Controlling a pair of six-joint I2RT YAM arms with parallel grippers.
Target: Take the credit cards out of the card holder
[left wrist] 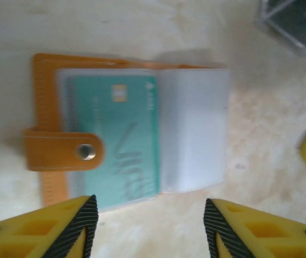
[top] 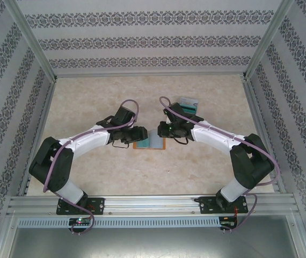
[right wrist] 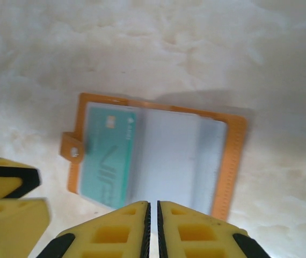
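Top view: we see the card holder lying open and flat on the table between the arms. The left gripper is at its 9 o'clock end and the right gripper at its 2 o'clock corner.
Left wrist view: it gives us the detail the top view lacks, a strap with a metal snap folded over the holder's 9 o'clock edge.
Right wrist view: we get both orange stitched borders here, at 9 and 3 o'clock.
Holder contents: one teal credit card sits inside a clear sleeve; the sleeve at its 3 o'clock side looks blank and milky.
Clear box: well apart, toward 1 o'clock from the holder; we see teal and dark contents but cannot make them out.
Holder look: orange-tan, book-style, spread wide.
Left tool: fingers spread, just short of the holder's 6 o'clock edge.
Right tool: pads pressed together with only a thin slit between them, over the holder's near edge.
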